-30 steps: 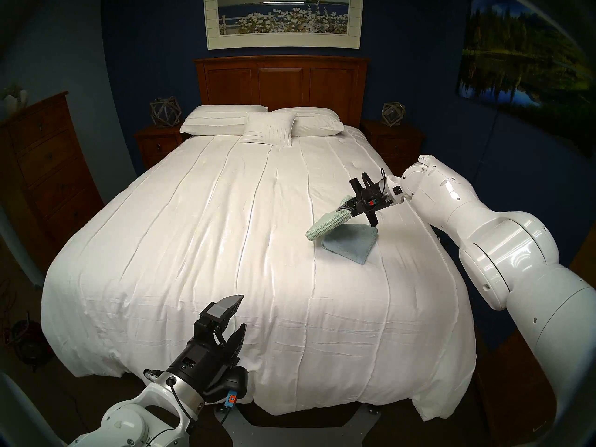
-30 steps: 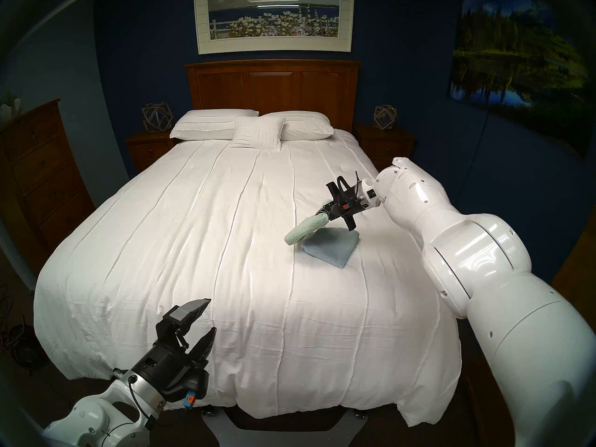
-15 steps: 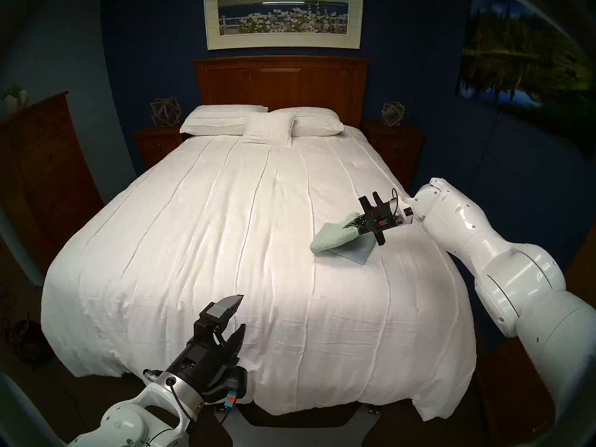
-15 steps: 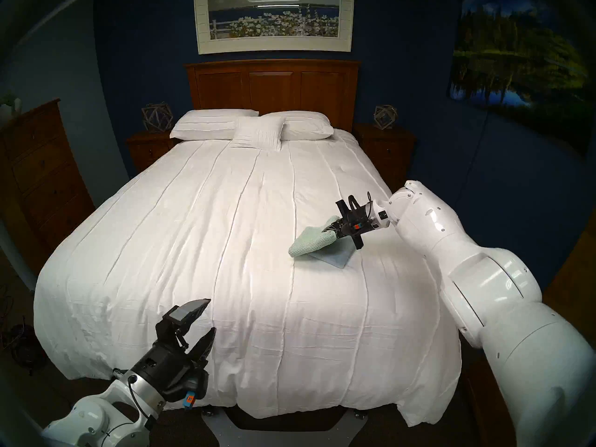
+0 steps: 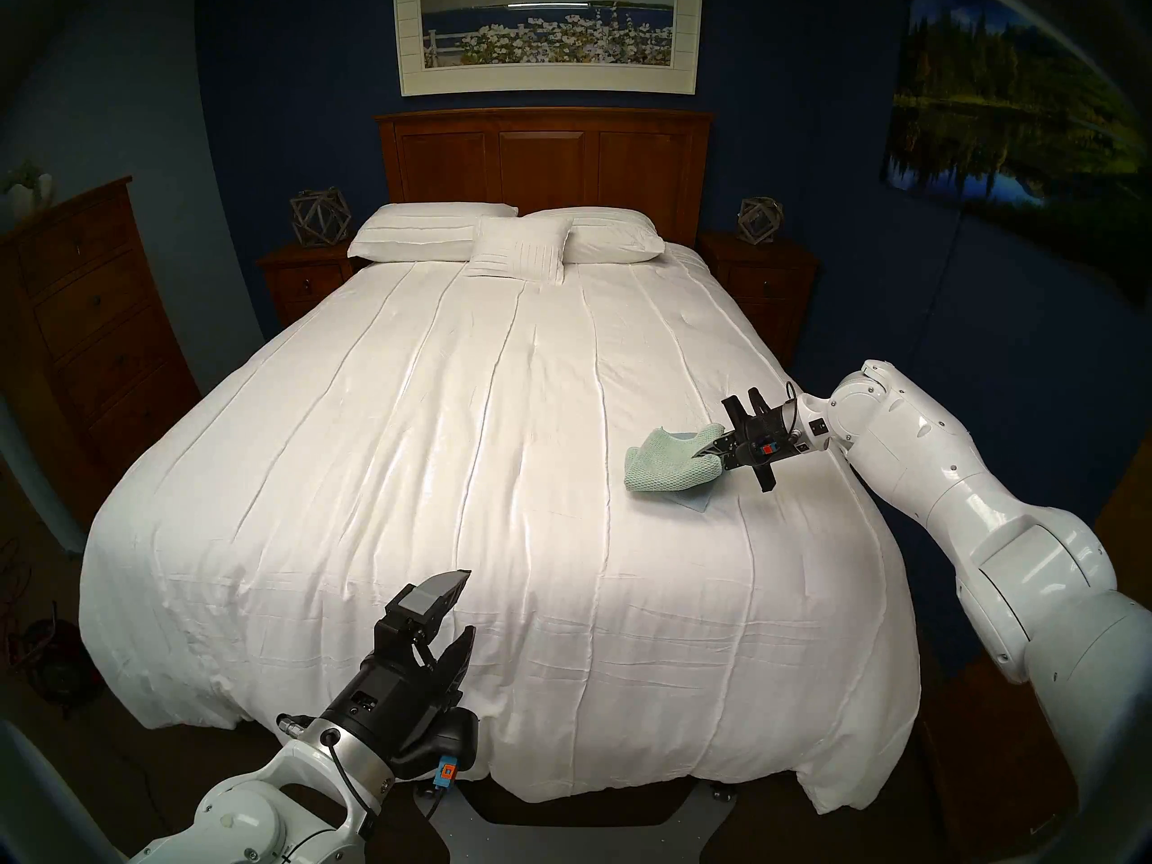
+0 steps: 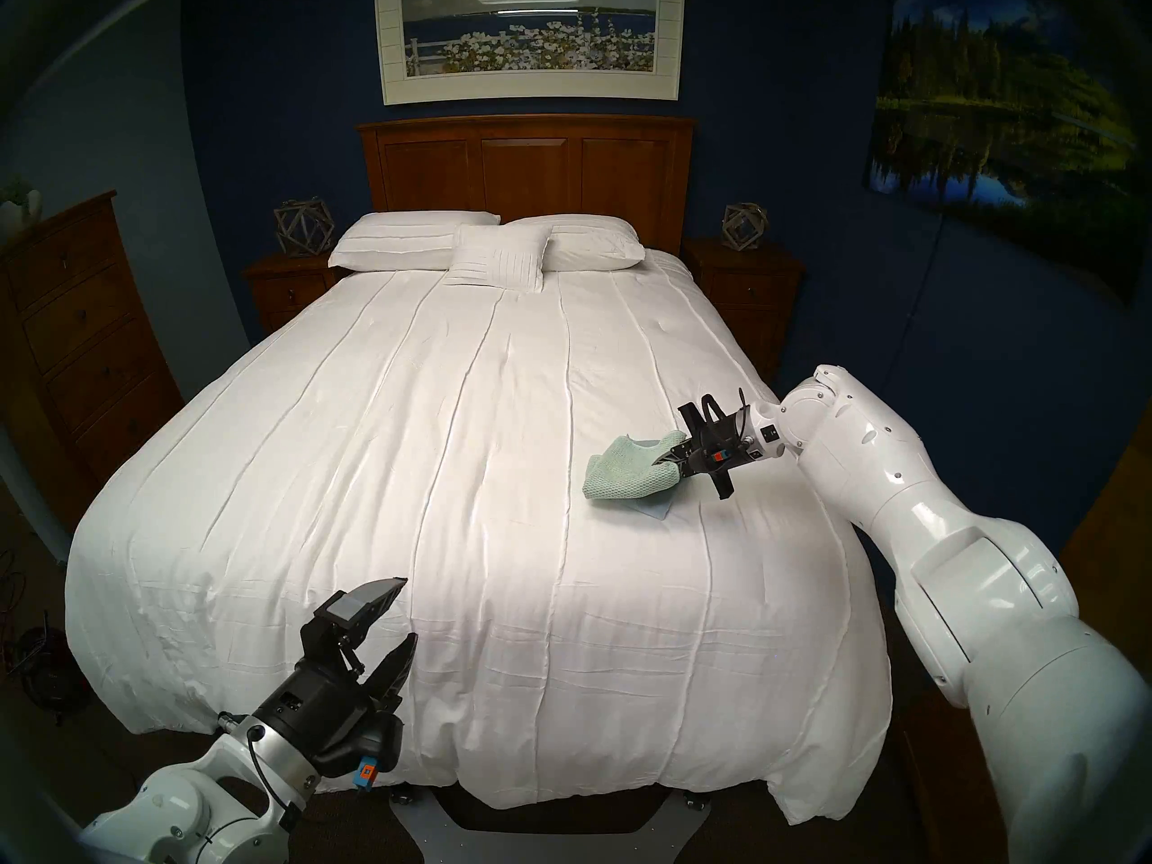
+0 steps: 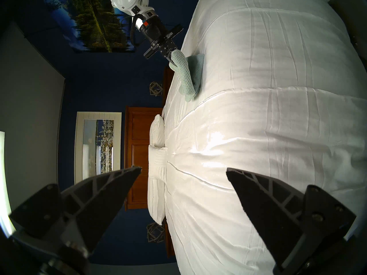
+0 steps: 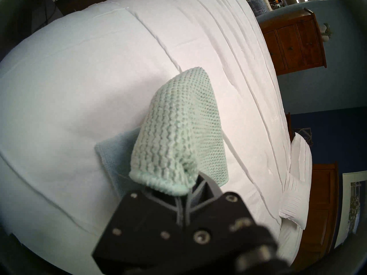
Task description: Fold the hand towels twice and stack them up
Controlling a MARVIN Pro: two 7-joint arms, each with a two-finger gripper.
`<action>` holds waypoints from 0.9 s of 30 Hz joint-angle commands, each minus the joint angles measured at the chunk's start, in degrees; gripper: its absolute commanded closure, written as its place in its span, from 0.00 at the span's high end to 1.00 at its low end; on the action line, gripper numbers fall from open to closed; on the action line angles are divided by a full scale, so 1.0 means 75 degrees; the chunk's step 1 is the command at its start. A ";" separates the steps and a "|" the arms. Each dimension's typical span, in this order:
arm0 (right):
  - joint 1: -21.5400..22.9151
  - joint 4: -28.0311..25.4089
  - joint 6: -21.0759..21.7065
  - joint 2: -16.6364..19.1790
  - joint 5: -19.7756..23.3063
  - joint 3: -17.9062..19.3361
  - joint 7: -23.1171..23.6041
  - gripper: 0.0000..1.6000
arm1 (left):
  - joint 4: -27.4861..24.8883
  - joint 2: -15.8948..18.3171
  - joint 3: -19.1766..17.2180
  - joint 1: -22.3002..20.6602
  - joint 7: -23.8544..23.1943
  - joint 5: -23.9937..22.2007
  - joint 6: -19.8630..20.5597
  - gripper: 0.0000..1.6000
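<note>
The right claw point(image 5: 710, 452) is gripping the mint towel point(image 5: 670, 469) over the blue towel point(image 5: 697, 503) on the bed point(image 5: 436, 439) — seemingly off-centre, so releasing now risks a skewed, unfolding stack; the left claw point(image 5: 458, 607) is hanging open.

The bed point(image 5: 436, 439) is seen from above its foot in both head views, faced toward the headboard point(image 5: 542, 158), nearly the same picture twice. The left wrist view is turned on its side and looks from low at the foot along the bed. The right wrist view is set close over the green towel point(image 8: 178, 133), tilted. The towel and bedspread are shared by all four views.
</note>
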 commanded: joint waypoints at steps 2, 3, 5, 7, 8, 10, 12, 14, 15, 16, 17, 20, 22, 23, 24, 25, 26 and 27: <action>-0.0501 -0.0918 0.0369 0.0464 0.0307 0.0198 0.0100 0.00 | -0.0209 -0.0007 0.0025 0.0001 0.0091 0.0013 -0.0005 1.00; -0.0551 -0.0961 0.0410 0.0442 0.0305 0.0201 0.0080 0.20 | -0.0209 -0.0005 0.0026 0.0001 0.0092 0.0011 -0.0002 1.00; -0.0594 -0.0991 0.0454 0.0359 0.0241 0.0174 0.0065 0.45 | -0.0209 0.0003 0.0028 0.0001 0.0095 0.0008 0.0004 1.00; -0.0602 -0.1036 0.0486 0.0331 0.0192 0.0144 0.0104 0.71 | -0.0209 0.0010 0.0030 0.0000 0.0098 0.0005 0.0010 1.00; -0.0614 -0.1055 0.0514 0.0328 0.0189 0.0150 0.0101 0.39 | -0.0209 0.0013 0.0031 0.0000 0.0099 0.0003 0.0013 1.00; -0.0607 -0.1057 0.0572 0.0347 0.0069 0.0115 0.0120 0.36 | -0.0210 0.0021 0.0034 0.0000 0.0102 -0.0001 0.0020 1.00; -0.0617 -0.1039 0.0602 0.0382 0.0046 0.0120 0.0123 0.39 | -0.0210 0.0024 0.0035 0.0000 0.0103 -0.0002 0.0023 1.00; -0.0667 -0.1162 0.0667 0.0526 0.0057 0.0152 0.0183 0.67 | -0.0209 0.0032 0.0037 -0.0002 0.0105 -0.0006 0.0030 1.00; -0.0711 -0.1336 0.0747 0.0719 0.0202 0.0202 0.0384 0.96 | -0.0207 0.0039 0.0040 -0.0006 0.0105 -0.0011 0.0035 1.00; -0.0727 -0.1382 0.0733 0.0810 0.0201 0.0203 0.0438 1.00 | -0.0206 0.0044 0.0041 -0.0008 0.0105 -0.0014 0.0038 1.00; -0.0732 -0.1403 0.0710 0.0917 0.0204 0.0191 0.0543 1.00 | -0.0204 0.0047 0.0043 -0.0010 0.0104 -0.0016 0.0040 1.00; -0.0802 -0.1477 0.0713 0.1179 0.0307 0.0291 0.0697 1.00 | -0.0201 0.0059 0.0048 -0.0016 0.0103 -0.0024 0.0050 1.00; -0.0861 -0.1627 0.0742 0.1338 0.0556 0.0431 0.0827 1.00 | -0.0199 0.0067 0.0050 -0.0019 0.0103 -0.0029 0.0056 1.00; -0.0886 -0.1775 0.0734 0.1430 0.0659 0.0484 0.0915 1.00 | -0.0198 0.0071 0.0052 -0.0021 0.0103 -0.0031 0.0059 1.00; -0.0886 -0.1775 0.0734 0.1430 0.0659 0.0484 0.0915 1.00 | -0.0198 0.0071 0.0052 -0.0021 0.0103 -0.0031 0.0059 1.00; -0.0900 -0.1880 0.0729 0.1493 0.0818 0.0544 0.1017 1.00 | -0.0197 0.0074 0.0053 -0.0022 0.0103 -0.0034 0.0062 1.00; -0.0915 -0.2140 0.0671 0.1529 0.1260 0.0820 0.0950 1.00 | -0.0189 0.0083 0.0056 -0.0030 0.0098 -0.0041 0.0068 1.00; -0.0884 -0.2205 0.0599 0.1433 0.1525 0.0966 0.0849 1.00 | -0.0179 0.0087 0.0057 -0.0037 0.0093 -0.0045 0.0069 1.00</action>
